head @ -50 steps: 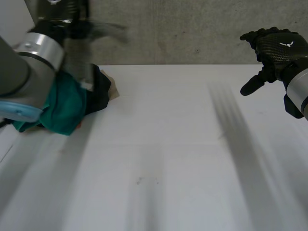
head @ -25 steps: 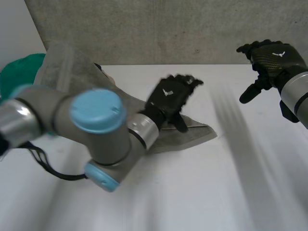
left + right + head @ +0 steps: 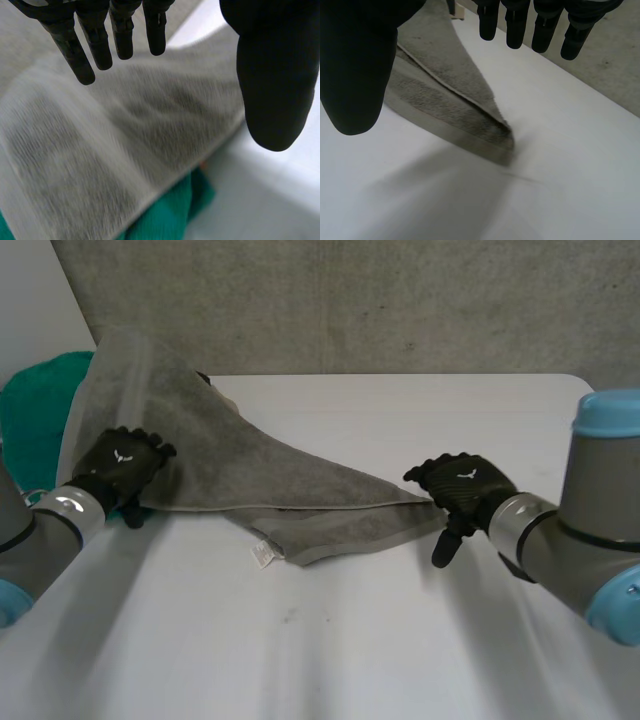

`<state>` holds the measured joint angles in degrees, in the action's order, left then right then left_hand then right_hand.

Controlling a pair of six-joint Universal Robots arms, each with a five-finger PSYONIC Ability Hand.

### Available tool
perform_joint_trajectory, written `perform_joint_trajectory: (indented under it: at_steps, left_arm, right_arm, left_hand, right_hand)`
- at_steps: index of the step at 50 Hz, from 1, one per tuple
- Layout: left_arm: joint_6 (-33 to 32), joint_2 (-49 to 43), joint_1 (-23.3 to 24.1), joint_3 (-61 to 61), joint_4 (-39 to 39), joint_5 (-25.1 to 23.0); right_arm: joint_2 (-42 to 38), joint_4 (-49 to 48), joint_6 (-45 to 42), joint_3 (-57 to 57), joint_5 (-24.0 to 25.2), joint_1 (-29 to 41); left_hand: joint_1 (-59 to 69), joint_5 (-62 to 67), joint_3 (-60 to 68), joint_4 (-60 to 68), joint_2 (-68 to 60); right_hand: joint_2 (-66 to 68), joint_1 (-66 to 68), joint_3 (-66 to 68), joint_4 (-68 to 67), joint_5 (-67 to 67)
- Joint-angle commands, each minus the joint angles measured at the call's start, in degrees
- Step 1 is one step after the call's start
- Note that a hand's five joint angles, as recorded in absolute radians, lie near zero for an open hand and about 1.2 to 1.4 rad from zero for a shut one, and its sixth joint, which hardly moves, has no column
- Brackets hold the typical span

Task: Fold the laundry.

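presently a grey towel [image 3: 300, 490] lies on the white table [image 3: 400, 640], its left end draped up over a pile at the table's far left corner and its other end tapering to a doubled-over corner near the middle right. a small white label [image 3: 262, 553] shows at its near edge. a green cloth [image 3: 35, 420] sits under the towel's raised end.

left hand [image 3: 120, 468]: at the towel's left edge, beside the pile. its wrist view shows the fingers [image 3: 90, 45] straight and the thumb held apart, nothing grasped, with towel under the palm. contact with the cloth cannot be confirmed.

right hand [image 3: 462, 485]: just beside the towel's tapered corner. fingers [image 3: 515, 25] and thumb are spread and released, the corner lying on the table beneath them, ungrasped.
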<state>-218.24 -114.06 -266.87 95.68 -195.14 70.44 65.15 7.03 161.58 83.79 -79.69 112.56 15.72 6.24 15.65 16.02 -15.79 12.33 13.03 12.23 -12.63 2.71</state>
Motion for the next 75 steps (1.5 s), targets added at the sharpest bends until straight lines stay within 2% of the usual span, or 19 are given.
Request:
perform_joint_trajectory:
  at_steps: [1, 8, 12, 13, 16, 19, 21, 26, 29, 34, 38, 45, 52, 54, 56, 57, 62, 69, 75]
  left_arm:
    - [-4.1, -5.0, -3.5, -2.2, -2.3, -4.4]
    - [-5.2, -9.8, -3.5, -5.7, -5.1, -4.3]
    - [-5.3, -11.3, -3.4, -7.4, -5.8, -4.4]
    - [-5.3, -11.6, -3.3, -8.1, -5.9, -4.4]
    - [-5.3, -12.6, -3.2, -9.3, -5.9, -4.5]
    - [-5.3, -14.1, -3.0, -10.6, -5.9, -4.6]
    - [-5.3, -14.4, -2.9, -11.1, -5.8, -4.6]
    - [-4.5, -11.6, -2.2, -10.5, -5.0, -4.2]
    - [-2.1, -3.4, -0.2, -9.8, -2.8, -4.1]
    - [7.7, 8.9, 3.7, -9.5, 4.4, -4.3]
    - [13.4, 18.1, 4.3, -10.7, 10.0, -4.5]
    - [14.3, 24.4, 4.9, -13.4, 14.3, -4.2]
    - [14.8, 29.9, 7.1, -14.9, 14.5, -3.9]
    - [14.9, 30.5, 7.1, -15.1, 14.5, -3.9]
    - [15.0, 31.3, 7.1, -15.3, 14.4, -3.8]
    - [15.1, 31.4, 7.1, -15.3, 14.4, -3.8]
    - [15.2, 31.8, 6.7, -15.5, 14.3, -3.1]
    - [14.9, 30.7, 6.4, -15.9, 14.3, -2.0]
    - [14.8, 27.1, 6.1, -16.0, 15.2, -2.2]
  right_arm:
    - [-2.5, -2.7, 0.2, 0.3, -0.2, 2.2]
    - [-4.4, -5.7, 0.7, -0.4, -3.0, 3.5]
    - [-6.3, -8.0, 1.1, -2.3, -6.3, 3.5]
    - [-6.6, -8.1, 1.1, -2.8, -6.5, 3.5]
    - [-9.1, -7.8, 1.3, -5.2, -6.9, 3.7]
    - [-10.4, -7.5, 1.9, -6.7, -6.9, 3.5]
    - [-10.6, -7.4, 2.2, -7.3, -6.9, 3.5]
    - [-10.5, -7.1, 2.7, -9.1, -7.2, 3.5]
    - [-10.1, -6.1, 2.8, -10.8, -7.2, 3.5]
    - [-10.6, -1.2, 4.2, -14.9, -6.6, 2.8]
    - [-12.8, 3.1, 8.1, -19.4, -2.7, 2.1]
    - [-19.8, 4.9, 14.5, -27.0, 6.8, 2.9]
    - [-28.7, 4.7, 17.2, -35.3, 5.2, 4.6]
    - [-31.2, 4.7, 16.8, -37.8, 3.9, 4.8]
    - [-32.2, 4.7, 16.7, -38.7, 3.1, 4.7]
    - [-32.3, 4.4, 16.7, -38.9, 2.4, 4.4]
    - [-24.4, 3.1, 13.2, -34.6, -1.6, 2.9]
    - [2.4, 3.2, -3.6, -23.0, -1.4, -7.8]
    - [9.5, 12.8, -10.7, -23.4, -0.9, -9.0]
  left_hand:
    - [7.1, 6.6, 7.2, 6.8, -7.0]
    - [11.3, 10.8, 11.4, 11.0, -11.2]
    - [26.1, 25.6, 26.1, 25.8, -26.0]
    - [34.4, 33.9, 34.5, 34.1, -34.4]
    - [38.2, 37.7, 38.3, 37.9, -38.2]
    - [49.1, 48.6, 49.2, 48.8, -49.1]
    - [64.2, 63.7, 64.3, 63.9, -64.1]
    - [64.3, 63.8, 64.4, 64.0, -64.2]
    - [64.3, 63.8, 64.4, 64.0, -64.2]
    - [64.3, 63.8, 64.4, 64.0, -64.2]
    - [64.3, 63.8, 64.4, 64.0, -64.2]
    - [64.3, 63.8, 64.4, 64.0, -64.2]
    - [64.3, 63.8, 64.4, 64.0, -64.2]
    - [64.3, 63.8, 64.4, 64.0, -64.2]
    - [64.3, 63.8, 64.4, 64.0, -64.2]
    - [64.3, 63.8, 64.4, 64.0, -64.2]
    - [64.3, 63.8, 64.4, 64.0, -64.2]
    - [64.3, 63.8, 64.4, 64.0, -64.2]
    - [64.3, 63.8, 64.4, 64.0, -64.2]
  right_hand:
    - [2.1, 1.4, 2.2, -1.8, 1.8]
    - [2.1, 1.4, 2.2, -1.8, 1.8]
    - [2.1, 1.4, 2.2, -1.8, 1.8]
    - [2.1, 1.4, 2.2, -1.8, 1.8]
    - [2.1, 1.4, 2.2, -1.8, 1.8]
    - [2.1, 1.4, 2.2, -1.8, 1.8]
    - [2.1, 1.4, 2.2, -1.8, 1.8]
    - [1.6, 0.9, 1.7, -1.3, 1.3]
    - [0.6, -0.1, 0.7, -0.3, 0.2]
    - [-2.3, -3.0, -2.2, 2.6, -2.7]
    - [-2.3, -3.0, -2.2, 2.6, -2.7]
    - [-2.3, -3.0, -2.2, 2.6, -2.7]
    - [-2.1, -2.8, -2.0, 2.4, -2.5]
    - [10.5, 9.8, 10.6, -10.2, 10.1]
    - [33.5, 32.7, 33.6, -33.1, 33.1]
    - [63.7, 63.0, 63.8, -63.4, 63.3]
    - [67.7, 67.0, 67.8, -67.4, 67.3]
    - [67.7, 67.0, 67.8, -67.4, 67.3]
    - [67.7, 67.0, 67.8, -67.4, 67.3]
